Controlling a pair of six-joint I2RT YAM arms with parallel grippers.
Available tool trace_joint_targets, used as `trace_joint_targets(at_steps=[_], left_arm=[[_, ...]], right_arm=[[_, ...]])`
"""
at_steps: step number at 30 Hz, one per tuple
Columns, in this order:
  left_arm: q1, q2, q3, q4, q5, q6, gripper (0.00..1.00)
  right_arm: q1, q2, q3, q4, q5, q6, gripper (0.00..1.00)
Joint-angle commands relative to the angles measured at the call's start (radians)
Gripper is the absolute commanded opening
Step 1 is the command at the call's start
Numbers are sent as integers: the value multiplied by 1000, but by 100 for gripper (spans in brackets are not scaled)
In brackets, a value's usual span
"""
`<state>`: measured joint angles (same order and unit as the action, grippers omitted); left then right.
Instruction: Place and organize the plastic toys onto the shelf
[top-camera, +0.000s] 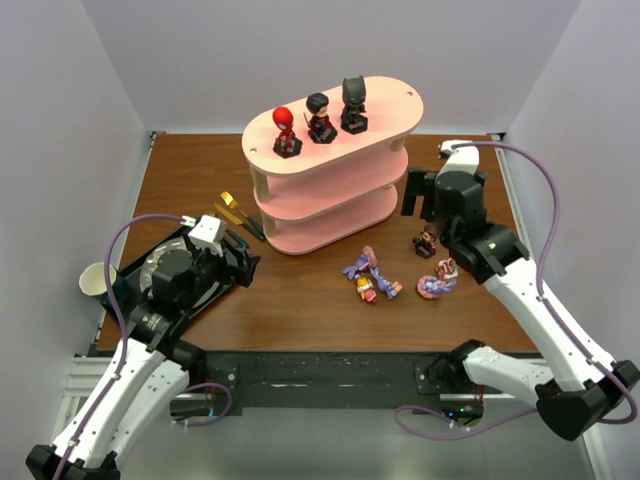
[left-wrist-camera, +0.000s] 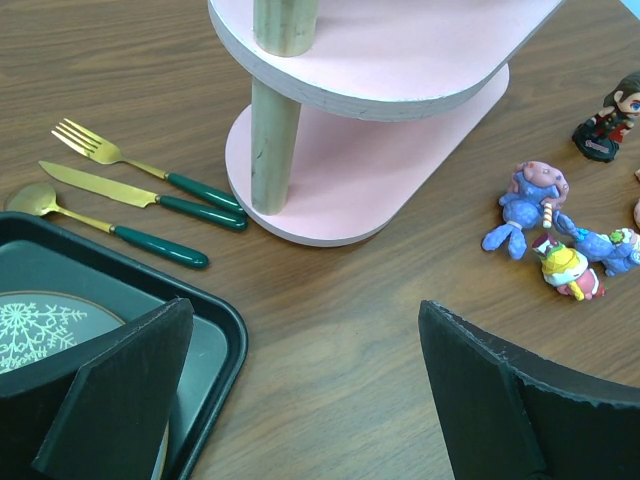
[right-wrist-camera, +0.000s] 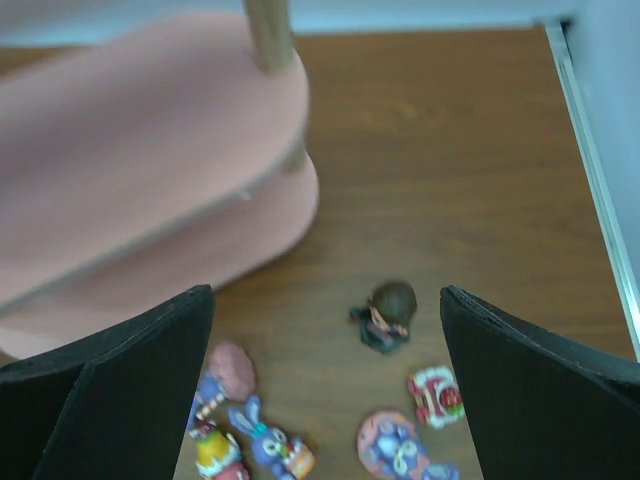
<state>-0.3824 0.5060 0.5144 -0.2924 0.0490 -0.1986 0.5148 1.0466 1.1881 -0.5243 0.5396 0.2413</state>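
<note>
Right wrist shows brown-haired figurine (right-wrist-camera: 385, 318) below right claw (right-wrist-camera: 325, 295).

The pale pink three-tier shelf (top-camera: 395, 110) stood toward the table's far edge, near its middle. On its top board three big-headed figures stood upright in a row: a red figure (top-camera: 286, 131), a dark-haired figure (top-camera: 320, 117) and a black figure (top-camera: 353, 105). A brown-haired figure (top-camera: 427, 241) stood on the table just off the shelf's right end. Nearer the front edge lay a purple-blue heap of small toys (top-camera: 368, 275) and, to its right, a pink-purple pair (top-camera: 438, 280).
</note>
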Motion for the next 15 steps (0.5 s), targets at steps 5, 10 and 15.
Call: trace_joint_targets(at_steps=[5, 10, 15], left_arm=[[-4, 0, 18, 55, 12, 13, 100], [-4, -9, 16, 53, 11, 13, 100], [-4, -12, 16, 55, 15, 13, 100]], right_arm=[[-2, -36, -310, 86, 269, 320, 92], [-4, 12, -459, 236, 298, 435, 88], [-2, 105, -533, 393, 306, 446, 81]])
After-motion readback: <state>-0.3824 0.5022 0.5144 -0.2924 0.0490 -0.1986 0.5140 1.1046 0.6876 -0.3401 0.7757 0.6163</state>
